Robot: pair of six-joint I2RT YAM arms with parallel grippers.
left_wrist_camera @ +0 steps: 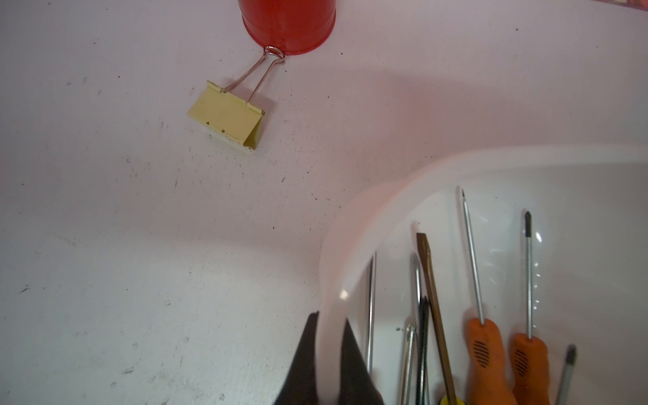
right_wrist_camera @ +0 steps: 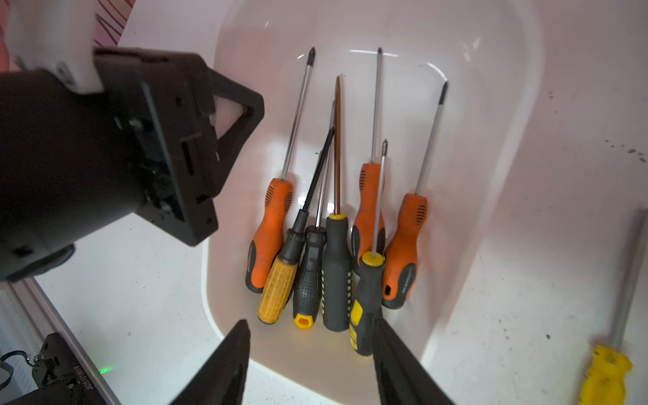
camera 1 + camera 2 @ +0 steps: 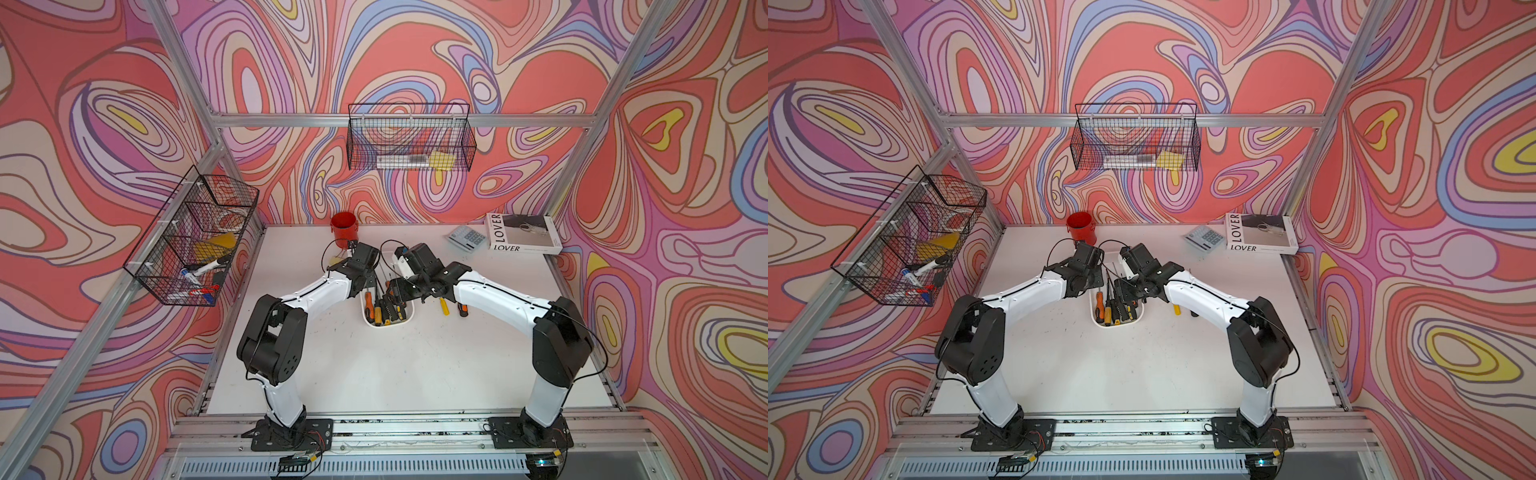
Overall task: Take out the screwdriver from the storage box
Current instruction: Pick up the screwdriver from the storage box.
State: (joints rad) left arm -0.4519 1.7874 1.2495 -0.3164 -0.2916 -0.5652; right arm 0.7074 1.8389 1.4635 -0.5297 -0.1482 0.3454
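storage box (image 2: 522,115) mid-table (image 3: 415,374), screwdrivers (image 2: 336,266) inside, handles at near end. right gripper (image 2: 312,322) over the handles, jaws apart, nothing held; one finger maybe touching a black-yellow handle, hard to tell. left gripper (image 1: 330,317) pinched onto the box's left wall. yellow screwdriver (image 3: 444,305) lies right of box. red cup (image 3: 344,230) at far edge.

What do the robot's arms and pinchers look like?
Both arms, the left arm and the right arm, are white shells with chunky black joints and thin black cables looping beside them. The left gripper and the right gripper each have two black, pointed, wedge-shaped fingers.
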